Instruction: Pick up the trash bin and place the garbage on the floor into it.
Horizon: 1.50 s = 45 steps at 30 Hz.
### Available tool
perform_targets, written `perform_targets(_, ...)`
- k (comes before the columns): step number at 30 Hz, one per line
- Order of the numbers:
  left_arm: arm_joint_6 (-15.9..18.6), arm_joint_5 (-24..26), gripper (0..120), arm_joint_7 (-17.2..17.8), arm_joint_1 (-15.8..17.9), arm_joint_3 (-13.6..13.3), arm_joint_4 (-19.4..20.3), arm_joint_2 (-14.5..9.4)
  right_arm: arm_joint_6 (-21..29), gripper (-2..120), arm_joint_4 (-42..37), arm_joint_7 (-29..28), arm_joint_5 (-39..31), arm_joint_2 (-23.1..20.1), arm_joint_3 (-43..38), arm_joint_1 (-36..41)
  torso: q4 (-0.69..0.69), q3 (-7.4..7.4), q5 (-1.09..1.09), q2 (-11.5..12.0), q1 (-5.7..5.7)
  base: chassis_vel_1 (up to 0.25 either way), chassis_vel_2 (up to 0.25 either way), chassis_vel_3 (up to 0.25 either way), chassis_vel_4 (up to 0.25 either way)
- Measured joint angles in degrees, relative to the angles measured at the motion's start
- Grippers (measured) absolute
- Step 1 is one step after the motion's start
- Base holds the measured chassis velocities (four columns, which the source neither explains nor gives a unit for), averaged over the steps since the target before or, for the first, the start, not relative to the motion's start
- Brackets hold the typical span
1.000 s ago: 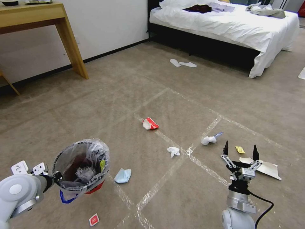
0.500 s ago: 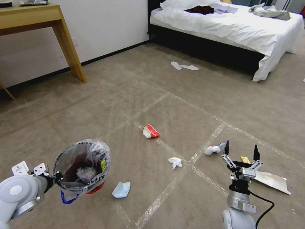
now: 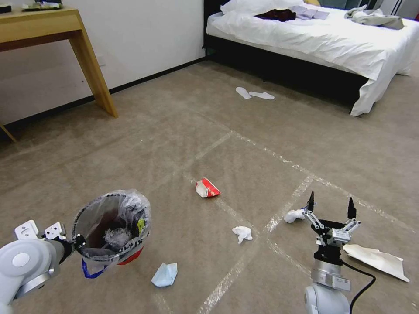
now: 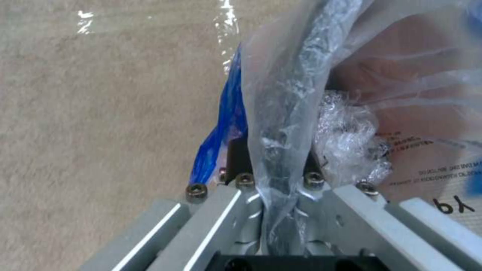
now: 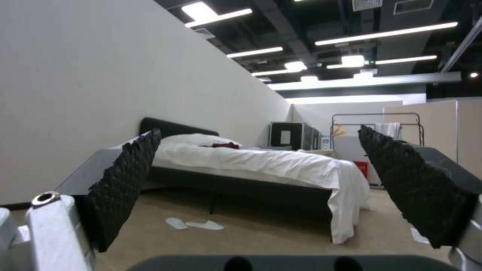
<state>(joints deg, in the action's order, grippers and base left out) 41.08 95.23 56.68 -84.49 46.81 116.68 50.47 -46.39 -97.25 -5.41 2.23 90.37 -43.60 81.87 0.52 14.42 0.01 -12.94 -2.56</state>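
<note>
The small red trash bin (image 3: pixel 111 226), lined with a crinkled clear bag, hangs off the floor at the lower left of the head view. My left gripper (image 3: pixel 78 241) is shut on its near rim. The left wrist view shows that gripper (image 4: pixel 276 169) pinching rim and liner of the bin (image 4: pixel 361 86). Garbage lies on the carpet: a red-and-white carton (image 3: pixel 207 188), a white tissue (image 3: pixel 242 233), another tissue (image 3: pixel 293 215), a light-blue mask (image 3: pixel 165 274) and folded paper (image 3: pixel 377 259). My right gripper (image 3: pixel 329 205) (image 5: pixel 266 188) stands open and empty, pointing forward above the tissue and paper.
Clear tape lines cross the beige carpet (image 3: pixel 244 144). A bed with white sheets (image 3: pixel 314 35) stands at the far right, white slippers (image 3: pixel 255 93) before it. A wooden desk (image 3: pixel 94 74) stands at the far left against the wall.
The camera has moved forward: the litter has slid toward the picture's bottom, and a small red wrapper has left view. Both grippers hold the same pose, and the bin stays gripped.
</note>
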Motion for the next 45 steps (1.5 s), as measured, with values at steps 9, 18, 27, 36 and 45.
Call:
perform_targets(9,0.0,0.0,1,-0.2,0.2,-0.1,-0.2,-0.5,0.0,100,1.0,-1.3,1.8,-1.8,-1.2,-1.5,-0.02,-0.01,0.01,0.0,0.00,-0.040,0.044,0.045,-0.043)
perform_targets(18,0.0,0.0,1,-0.5,0.1,0.0,-0.2,-0.9,1.4,100,3.4,2.9,1.8,-9.8,-3.8,-3.3,0.00,-0.01,0.02,0.0,0.00,0.000,0.000,0.000,0.000)
perform_targets(27,0.0,-0.1,1,-0.7,-0.1,0.0,0.2,-1.2,3.7,100,10.8,18.9,-7.3,-25.5,-5.6,-3.8,-0.02,-0.01,0.08,0.0,0.00,0.000,0.000,0.000,0.000)
perform_targets(36,0.2,-1.2,1,-1.8,-0.6,0.0,0.0,-0.5,10.5,100,27.6,21.8,-8.2,-47.7,-8.0,-10.3,-0.06,0.00,0.00,0.0,0.00,0.000,0.000,0.000,0.000)
perform_targets(45,0.2,-1.2,1,-2.4,2.1,-3.1,-1.7,-2.0,8.4,100,40.8,57.4,-28.2,-55.4,-0.8,-12.3,-0.03,-0.01,0.01,0.0,0.00,0.000,0.000,0.000,0.000)
